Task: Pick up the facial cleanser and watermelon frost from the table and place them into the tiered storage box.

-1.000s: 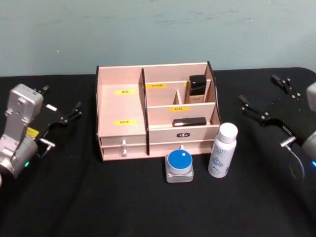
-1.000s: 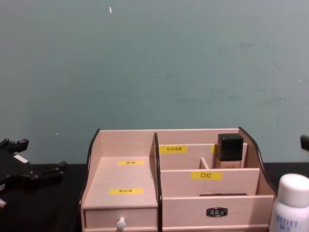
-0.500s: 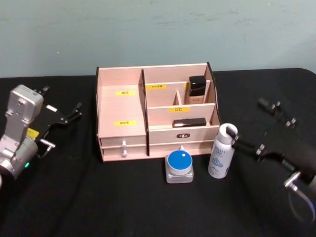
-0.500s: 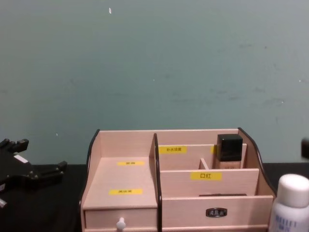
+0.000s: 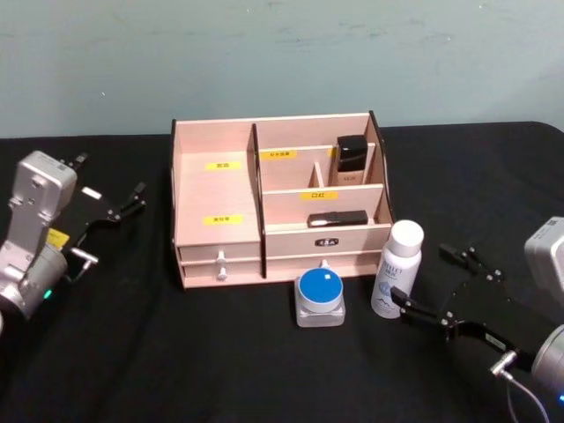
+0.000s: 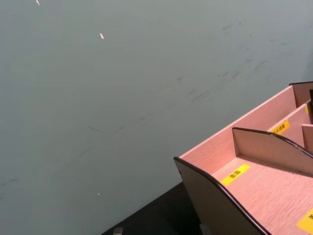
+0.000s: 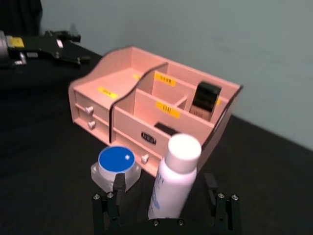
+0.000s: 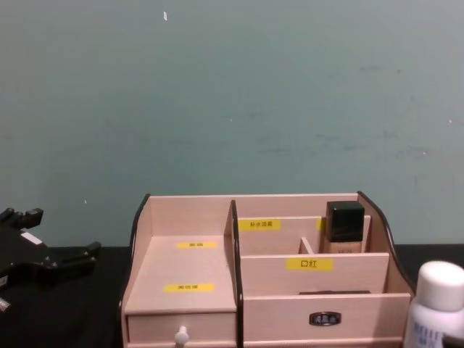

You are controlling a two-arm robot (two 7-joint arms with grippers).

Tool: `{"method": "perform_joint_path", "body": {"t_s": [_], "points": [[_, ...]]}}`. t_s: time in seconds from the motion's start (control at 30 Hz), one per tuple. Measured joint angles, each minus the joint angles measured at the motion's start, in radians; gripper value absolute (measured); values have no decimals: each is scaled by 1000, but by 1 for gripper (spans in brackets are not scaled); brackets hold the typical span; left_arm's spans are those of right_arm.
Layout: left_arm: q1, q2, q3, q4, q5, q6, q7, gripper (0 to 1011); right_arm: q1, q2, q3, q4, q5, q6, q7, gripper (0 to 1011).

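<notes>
Head view gives you the layout: the tall white cylindrical plastic facial cleanser bottle (image 5: pixel 397 269) stands upright on the black table (image 5: pixel 176 352), just beside the front right corner of the light wooden tiered storage box (image 5: pixel 216 189). The squat clear watermelon frost jar with its round blue lid (image 5: pixel 320 295) sits near the bottle's left, in front of the drawers. Your right gripper (image 5: pixel 421 275) is above the table with its jaws spread, still to the right of the bottle. The left gripper (image 5: pixel 113 173) is parked to the left of the box, also spread. Right wrist view adds what the head view cannot settle: the bottle (image 7: pixel 173 181) stands ahead of the two fingers (image 7: pixel 119 182), lined up with the gap but not yet between them, so nothing is gripped yet. Chest view shows the bottle's cap (image 8: pixel 438 279) and the stepped compartments side-on, including the square black-capped bottle (image 8: pixel 344 226) already in the back one. Judge the cleanser as light, smooth and a little slippery; being tall and narrow, it should tip easily. Take it around the mid-body, below the rounded cap, and close gently so the plastic does not squirm out.
</notes>
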Motion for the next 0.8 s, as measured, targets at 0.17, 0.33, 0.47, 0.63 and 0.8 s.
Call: {"method": "perform_joint_path", "body": {"t_s": [0.17, 0.33, 0.47, 0.63, 0.8], "points": [[0, 0, 0, 0, 0, 0, 0, 1010, 32, -36, -11, 55, 8, 22, 28, 1002], [0, 0, 0, 0, 0, 0, 0, 1010, 65, -63, -23, 96, 7, 25, 51, 1002], [0, 0, 0, 0, 0, 0, 0, 1010, 104, -99, -37, 141, 0, 22, 78, 1002], [0, 0, 0, 0, 0, 0, 0, 1010, 150, -141, -50, 193, -14, 20, 103, 1002], [0, 0, 0, 0, 0, 0, 0, 1010, 185, -172, -55, 226, -30, 16, 120, 1002]]}}
